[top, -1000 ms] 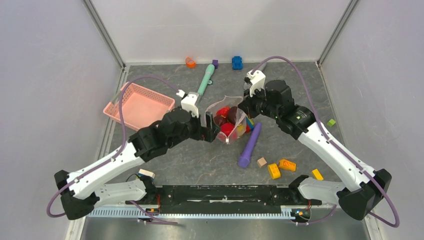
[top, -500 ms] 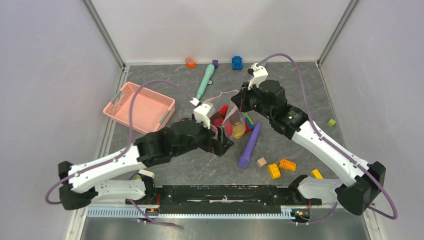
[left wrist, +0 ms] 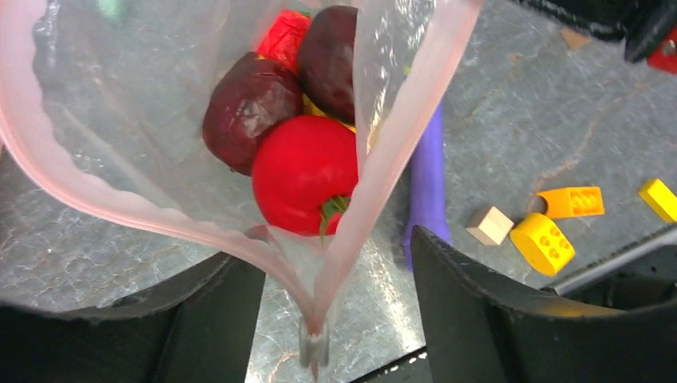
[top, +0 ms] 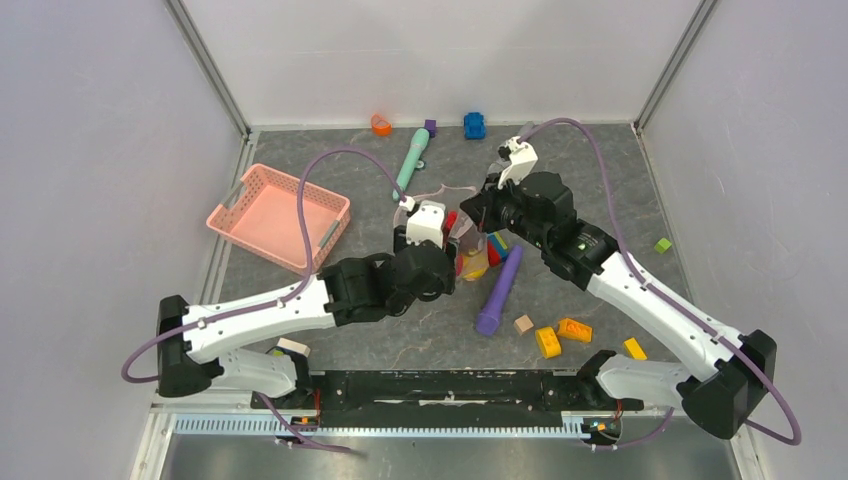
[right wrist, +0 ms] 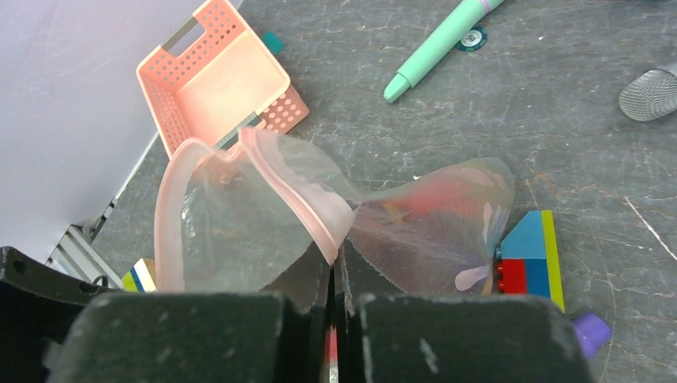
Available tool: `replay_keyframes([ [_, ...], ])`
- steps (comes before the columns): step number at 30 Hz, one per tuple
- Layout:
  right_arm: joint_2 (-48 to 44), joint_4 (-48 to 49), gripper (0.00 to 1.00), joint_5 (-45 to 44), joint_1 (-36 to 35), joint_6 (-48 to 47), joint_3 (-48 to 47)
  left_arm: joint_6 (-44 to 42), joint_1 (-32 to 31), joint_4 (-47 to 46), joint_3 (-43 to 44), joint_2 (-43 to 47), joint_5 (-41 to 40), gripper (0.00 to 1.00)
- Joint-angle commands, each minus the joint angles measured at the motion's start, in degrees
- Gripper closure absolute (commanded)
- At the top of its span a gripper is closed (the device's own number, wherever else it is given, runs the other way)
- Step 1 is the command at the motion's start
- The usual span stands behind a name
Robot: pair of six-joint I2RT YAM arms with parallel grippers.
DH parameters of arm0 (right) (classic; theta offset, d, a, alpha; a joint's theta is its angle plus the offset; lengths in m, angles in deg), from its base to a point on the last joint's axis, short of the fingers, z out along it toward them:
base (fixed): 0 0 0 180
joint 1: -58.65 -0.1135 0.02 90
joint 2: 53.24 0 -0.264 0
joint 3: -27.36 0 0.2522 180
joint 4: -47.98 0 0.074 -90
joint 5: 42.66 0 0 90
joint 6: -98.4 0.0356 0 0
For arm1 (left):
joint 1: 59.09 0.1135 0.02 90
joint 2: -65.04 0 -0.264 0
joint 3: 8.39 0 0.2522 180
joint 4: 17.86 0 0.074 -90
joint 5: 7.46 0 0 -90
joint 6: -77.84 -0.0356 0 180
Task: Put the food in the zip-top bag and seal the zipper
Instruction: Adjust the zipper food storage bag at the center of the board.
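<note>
The zip-top bag [left wrist: 120, 120] hangs open with its mouth toward the left wrist camera. Inside lies the food: a red tomato [left wrist: 303, 171] and two dark maroon pieces [left wrist: 247, 108]. The pink zipper [left wrist: 96, 203] rims the mouth and ends at a pale slider tab [left wrist: 314, 347]. My left gripper [left wrist: 319, 319] is open, its black fingers [left wrist: 479, 303] standing either side of the slider without touching it. My right gripper [right wrist: 335, 303] is shut on the bag's far edge [right wrist: 331, 239], holding it up. From above, the bag [top: 468, 232] hangs between the left gripper [top: 452, 265] and the right gripper [top: 478, 212].
A pink basket [top: 280, 212] sits at the left. A purple marker [top: 498, 290] lies right of the bag, a teal one [top: 411, 160] behind it. Yellow blocks [top: 560, 335] and a tan cube [top: 523, 323] lie at the front right, and a multicoloured block [right wrist: 531, 259] beside the bag.
My left arm has swung right and turned to face the bag's near end, its jaws narrowing a little. The right gripper has kept its hold, shifting slightly back and left.
</note>
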Motion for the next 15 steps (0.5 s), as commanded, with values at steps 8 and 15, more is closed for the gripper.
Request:
replay_keyframes([
  [8, -2.9, -0.6, 0.96, 6.8, -0.1, -6.9, -1.4, -10.2, -0.1, 0.2, 6.1, -1.7, -12.8, 0.98],
  [15, -4.2, -9.8, 0.57, 0.2, -0.1, -19.0, -5.9, -38.3, 0.0, -12.2, 3.0, 6.9, -1.6, 0.98],
])
